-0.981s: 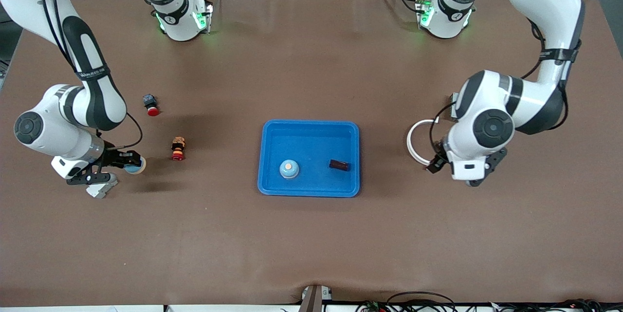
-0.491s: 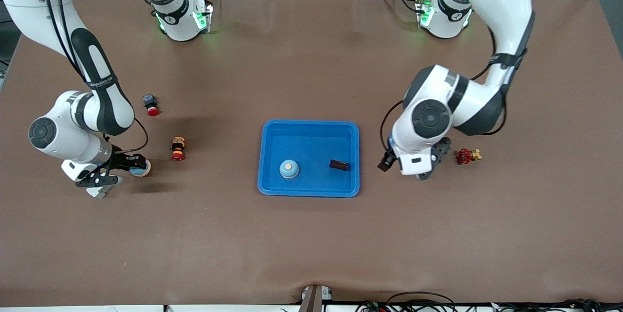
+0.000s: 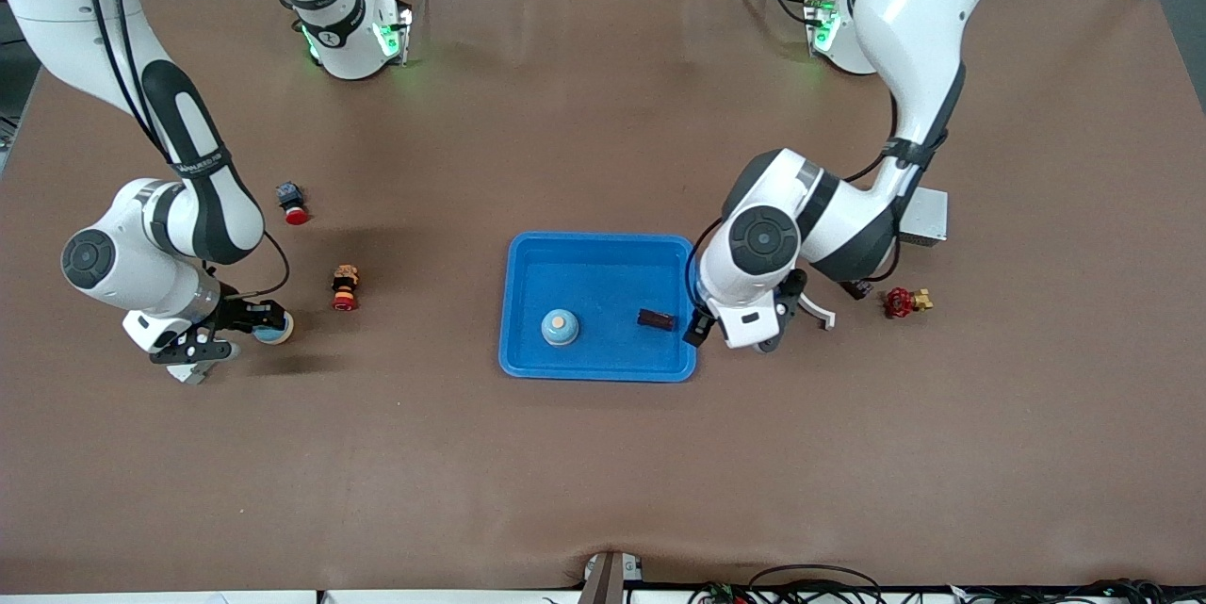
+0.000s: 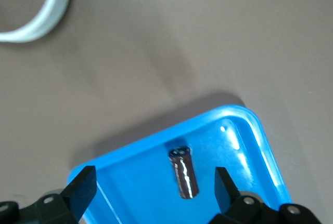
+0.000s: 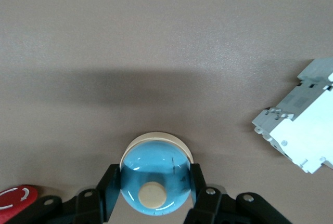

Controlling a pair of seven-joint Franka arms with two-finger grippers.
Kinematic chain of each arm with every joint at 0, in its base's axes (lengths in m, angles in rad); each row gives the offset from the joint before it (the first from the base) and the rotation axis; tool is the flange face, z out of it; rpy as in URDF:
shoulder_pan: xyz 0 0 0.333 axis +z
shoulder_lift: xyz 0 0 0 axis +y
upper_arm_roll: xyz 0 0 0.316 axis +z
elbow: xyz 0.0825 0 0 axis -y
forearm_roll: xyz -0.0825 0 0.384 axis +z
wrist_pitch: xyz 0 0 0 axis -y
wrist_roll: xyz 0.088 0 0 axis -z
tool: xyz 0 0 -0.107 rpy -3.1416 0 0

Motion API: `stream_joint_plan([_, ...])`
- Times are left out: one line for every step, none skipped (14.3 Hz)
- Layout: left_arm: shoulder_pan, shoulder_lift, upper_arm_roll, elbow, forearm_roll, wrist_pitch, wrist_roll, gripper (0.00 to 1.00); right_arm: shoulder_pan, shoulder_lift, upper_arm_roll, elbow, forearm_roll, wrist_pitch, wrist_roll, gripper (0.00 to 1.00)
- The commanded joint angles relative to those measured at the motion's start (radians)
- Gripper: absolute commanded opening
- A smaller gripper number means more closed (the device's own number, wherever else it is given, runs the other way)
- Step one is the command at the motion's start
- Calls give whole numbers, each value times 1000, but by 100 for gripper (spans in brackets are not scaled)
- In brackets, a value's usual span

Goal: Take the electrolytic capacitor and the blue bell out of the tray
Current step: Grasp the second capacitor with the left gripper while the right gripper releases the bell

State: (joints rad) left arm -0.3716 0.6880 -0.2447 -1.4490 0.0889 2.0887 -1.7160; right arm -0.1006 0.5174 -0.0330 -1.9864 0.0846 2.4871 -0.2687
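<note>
A blue tray in the middle of the table holds a light blue bell and a dark brown capacitor, which lies on its side near the wall toward the left arm's end. My left gripper hangs open over that end of the tray, and the capacitor lies between its fingers, below them and untouched. In the front view the left gripper sits over the tray's rim. Toward the right arm's end, my right gripper is shut on a second blue bell with a cream base, low over the table.
A white breaker lies beside the held bell. Two red push buttons stand between that bell and the tray. Toward the left arm's end are a red valve, a white ring and a grey box.
The left arm has swung from the white ring to the tray's edge, uncovering the red valve. The right gripper with its bell has shifted slightly toward the tray.
</note>
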Motion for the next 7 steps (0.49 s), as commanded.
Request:
stream_joint_plan([-33, 39, 13, 30, -5, 39, -63, 100, -14, 3, 13, -3, 17, 13, -7, 3])
stream_joint_plan([-36, 53, 13, 30, -3, 53, -82, 100, -14, 3, 13, -3, 17, 13, -6, 3])
stream_joint_plan([-50, 67, 15, 30, -3, 82, -106, 100, -13, 3, 13, -3, 17, 13, -6, 4])
stream_joint_plan([-56, 83, 15, 30, -3, 123, -138, 100, -13, 9, 12, -3, 17, 13, -6, 14])
stream_joint_plan([-61, 96, 16, 29, 0, 157, -157, 100, -17, 10, 13, -2, 17, 13, -4, 69])
stream_joint_plan([-61, 105, 18, 29, 3, 183, -168, 100, -18, 10, 13, -2, 17, 18, -4, 100])
stream_joint_plan([-63, 116, 18, 27, 5, 201, -180, 100, -14, 10, 13, -2, 17, 18, -4, 100])
